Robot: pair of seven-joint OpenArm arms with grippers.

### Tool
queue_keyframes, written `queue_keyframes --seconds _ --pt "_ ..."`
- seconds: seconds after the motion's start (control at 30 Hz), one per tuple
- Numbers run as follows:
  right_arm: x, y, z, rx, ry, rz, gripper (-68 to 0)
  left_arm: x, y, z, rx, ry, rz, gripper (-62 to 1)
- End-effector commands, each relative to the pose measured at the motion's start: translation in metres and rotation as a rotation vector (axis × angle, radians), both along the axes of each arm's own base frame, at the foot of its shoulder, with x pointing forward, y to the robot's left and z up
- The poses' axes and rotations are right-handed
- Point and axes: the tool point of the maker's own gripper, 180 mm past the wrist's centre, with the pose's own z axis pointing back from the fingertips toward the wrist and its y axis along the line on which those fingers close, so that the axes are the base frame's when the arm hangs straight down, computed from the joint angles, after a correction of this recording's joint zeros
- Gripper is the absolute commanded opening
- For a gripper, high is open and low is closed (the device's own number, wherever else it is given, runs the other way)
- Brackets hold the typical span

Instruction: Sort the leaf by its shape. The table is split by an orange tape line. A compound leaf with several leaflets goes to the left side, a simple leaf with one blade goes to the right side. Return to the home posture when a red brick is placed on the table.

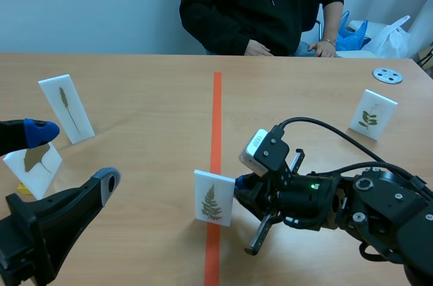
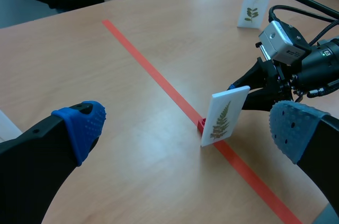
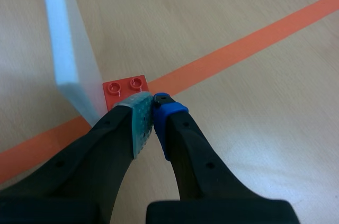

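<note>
A white card with a green fern-like leaf of several leaflets (image 1: 214,206) stands upright on the orange tape line (image 1: 216,117), on a small red brick base (image 3: 126,88). My right gripper (image 3: 153,105) is shut with nothing between its pads, and its tips touch the red base just behind the card (image 3: 69,49). In the scene view the right gripper (image 1: 243,186) sits low at the card's right side. My left gripper (image 1: 71,157) is open near the table's left front, well apart from the card (image 2: 223,119). In the left wrist view the left gripper (image 2: 188,127) faces the card.
On the left half stand a card with a slender leaf (image 1: 67,108) and a card with a brown leaf (image 1: 34,164). A card with a leafy sprig (image 1: 372,114) and a grey disc (image 1: 388,76) are at the far right. A person (image 1: 260,2) sits across the table.
</note>
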Motion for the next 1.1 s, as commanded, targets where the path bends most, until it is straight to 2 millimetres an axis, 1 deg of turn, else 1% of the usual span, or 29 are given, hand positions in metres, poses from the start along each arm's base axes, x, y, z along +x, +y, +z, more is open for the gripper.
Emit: queue_keyframes --seconds 0.0,0.9,1.07 --pt "0.0093 -0.0018 0.0114 0.025 -0.030 -0.009 -66.4 0.0017 -0.0013 0.0060 -0.019 -0.020 0.002 1.4" --pt "0.0095 -0.0010 0.0134 0.036 -0.036 -0.007 -66.4 0.0016 -0.0013 0.0060 -0.019 -0.020 0.002 1.4" --pt "0.0061 -0.0053 0.0180 0.036 -0.042 0.018 -66.4 0.0016 -0.0013 0.0060 -0.019 -0.020 0.002 1.4"
